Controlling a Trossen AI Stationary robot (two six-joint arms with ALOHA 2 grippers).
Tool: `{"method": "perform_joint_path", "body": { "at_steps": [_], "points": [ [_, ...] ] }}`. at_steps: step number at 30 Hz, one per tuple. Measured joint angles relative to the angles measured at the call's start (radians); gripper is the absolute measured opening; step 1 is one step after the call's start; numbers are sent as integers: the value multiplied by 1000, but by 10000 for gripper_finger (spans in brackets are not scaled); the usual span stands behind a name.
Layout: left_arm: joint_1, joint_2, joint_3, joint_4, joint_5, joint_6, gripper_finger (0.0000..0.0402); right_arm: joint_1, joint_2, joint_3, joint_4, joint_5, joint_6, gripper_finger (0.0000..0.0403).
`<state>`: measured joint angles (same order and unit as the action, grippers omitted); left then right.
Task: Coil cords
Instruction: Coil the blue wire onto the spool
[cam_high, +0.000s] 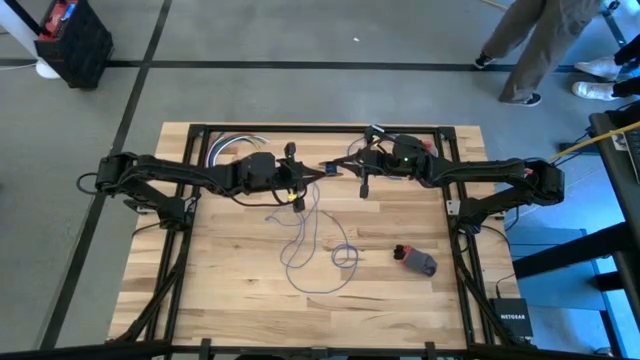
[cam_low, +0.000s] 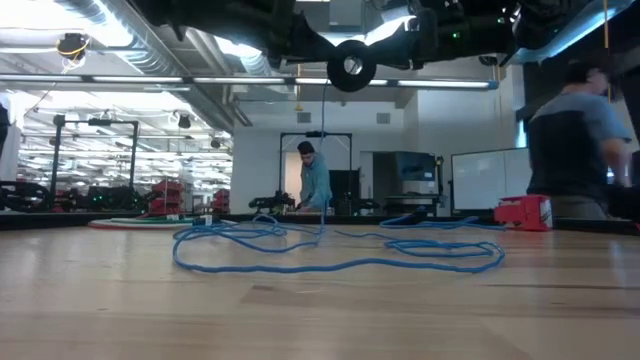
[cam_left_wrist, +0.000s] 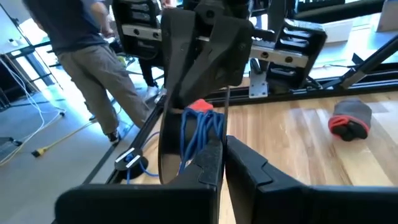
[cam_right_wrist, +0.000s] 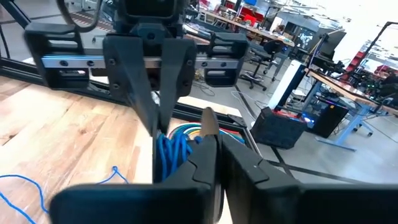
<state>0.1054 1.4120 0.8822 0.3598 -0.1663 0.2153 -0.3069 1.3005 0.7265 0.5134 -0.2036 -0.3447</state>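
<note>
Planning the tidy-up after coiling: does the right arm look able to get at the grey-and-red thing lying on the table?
Probably yes: the grey-and-red object lies on bare wood on the right arm's side, clear of the cord loops.

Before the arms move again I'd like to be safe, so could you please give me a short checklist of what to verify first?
1. Left pincer shut on the rim of the black disc: ok.
2. Right pincer at the same disc; firm hold: cannot tell.
3. Black disc lifted off the table: ok.
4. All of the cord gathered: not ok, loose loops lie on the table.
5. Grey-and-red object apart from the loops: ok.
</note>
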Motion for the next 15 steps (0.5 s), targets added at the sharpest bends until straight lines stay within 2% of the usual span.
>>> {"method": "perform_joint_path", "body": {
  "at_steps": [10, 15],
  "points": [
    [-1, -27, 0, -15, -24, 2, 1, -1, -69, 0, -81, 56, -1, 98],
    [0, -29, 0, -14, -24, -3, 1, -1, -91, 0, -119, 135, -2, 115]
  ]
}}
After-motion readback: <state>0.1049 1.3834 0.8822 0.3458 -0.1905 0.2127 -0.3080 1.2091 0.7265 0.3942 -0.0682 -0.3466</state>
